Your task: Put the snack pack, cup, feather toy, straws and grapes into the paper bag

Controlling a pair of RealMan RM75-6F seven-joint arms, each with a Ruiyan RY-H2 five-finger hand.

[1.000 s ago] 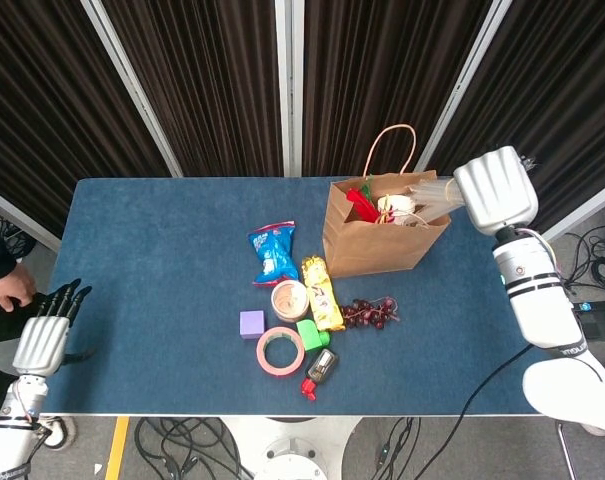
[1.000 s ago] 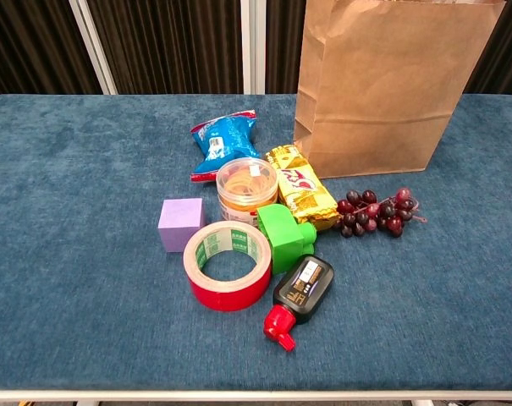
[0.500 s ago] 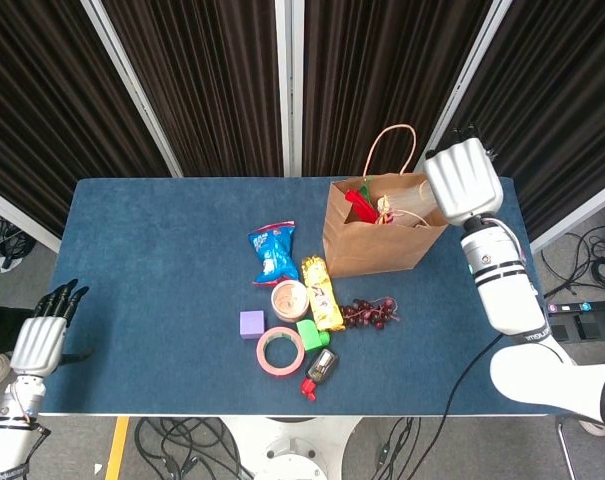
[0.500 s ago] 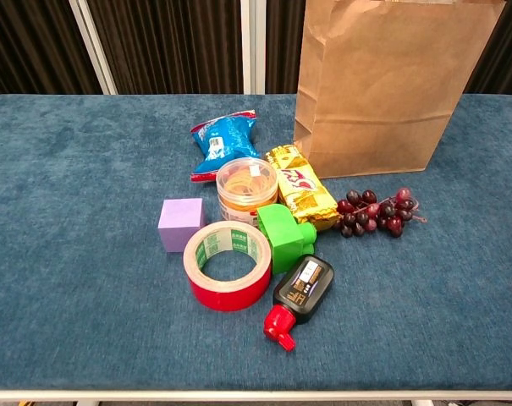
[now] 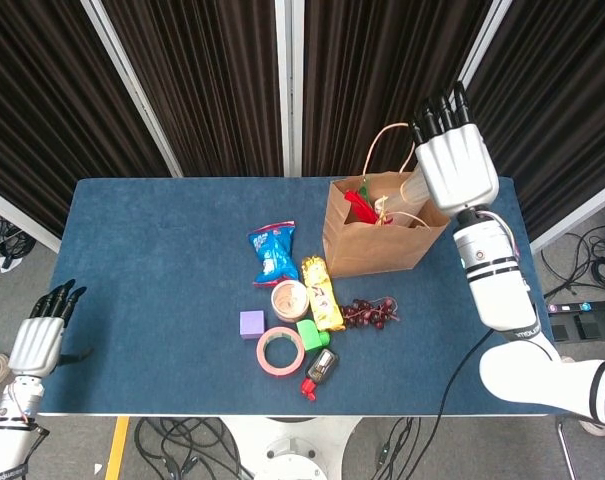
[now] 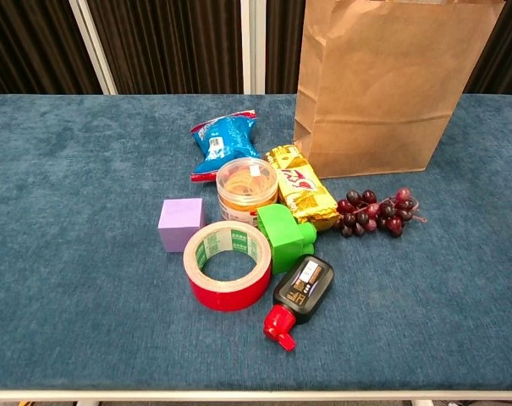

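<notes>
Paper bag [image 5: 382,235]: upright near the table's [image 5: 152,280] far right edge; something red and some pale items show inside, which exactly I cannot tell.
Grapes [image 6: 376,211]: on the table just in front of the bag, apparently left to do.
Blue snack pack [image 6: 224,139]: mid-table, apparently left to do.
Right hand [image 5: 452,165]: above the bag's right rim, fingers straight; whether it holds anything I cannot tell.
Left hand [image 5: 42,335]: off the near left corner, fingers extended, empty.

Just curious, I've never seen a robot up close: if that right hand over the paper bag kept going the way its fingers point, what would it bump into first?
Probably the dark curtain behind the table; the right hand points there.
</notes>
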